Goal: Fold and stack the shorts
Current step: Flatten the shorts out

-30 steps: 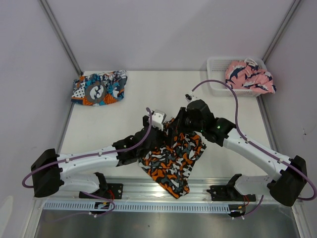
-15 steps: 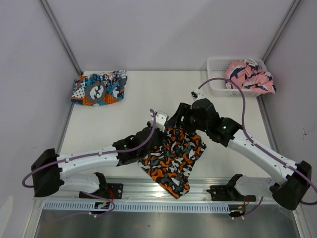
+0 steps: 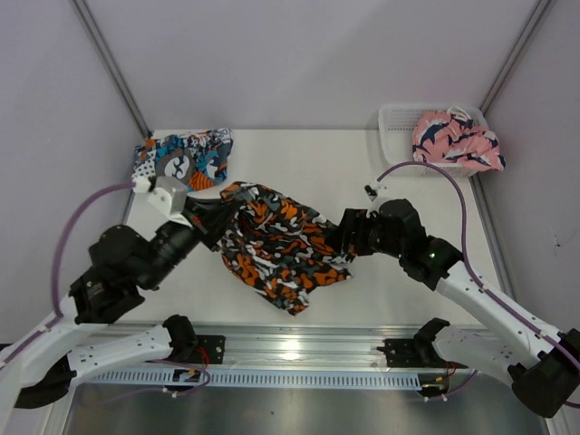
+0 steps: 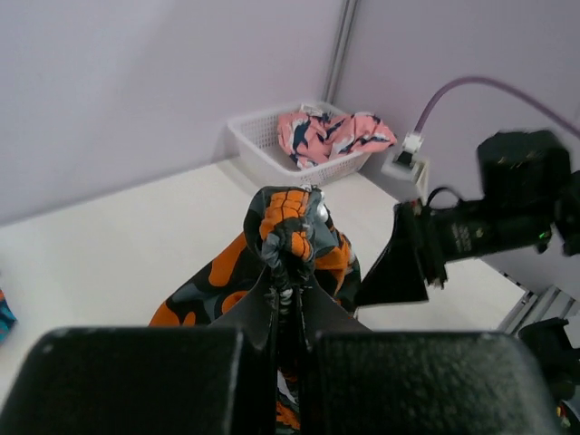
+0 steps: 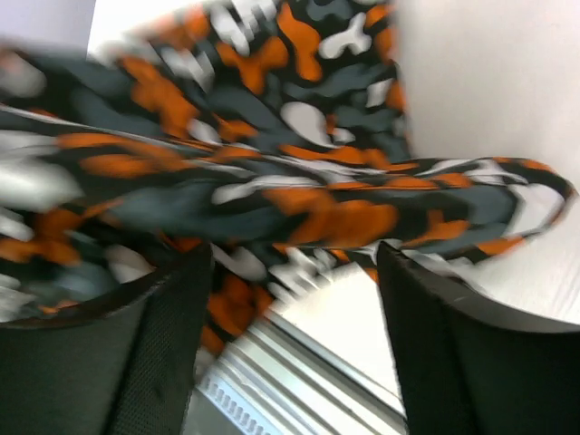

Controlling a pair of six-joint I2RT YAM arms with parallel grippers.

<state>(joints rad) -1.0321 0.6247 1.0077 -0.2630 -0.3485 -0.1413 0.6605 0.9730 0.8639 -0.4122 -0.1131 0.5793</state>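
The orange, black, white and grey blotched shorts hang off the table in the middle, stretched toward the left. My left gripper is shut on a bunched edge of them, and the wrist view shows that bunch of the shorts pinched at the left gripper. My right gripper stands open at the cloth's right side. In the right wrist view the shorts pass blurred just beyond the right gripper, with nothing between its fingers. The teal-blue, orange and white shorts lie folded at the far left corner.
A white mesh basket at the far right corner holds a pink printed garment. The basket also shows behind the held cloth. The metal rail runs along the table's near edge. Purple cables loop over both arms.
My left gripper shut on the blotched shorts and swung them up and to the left. My right gripper opened, let go of the cloth and drew back to the right.
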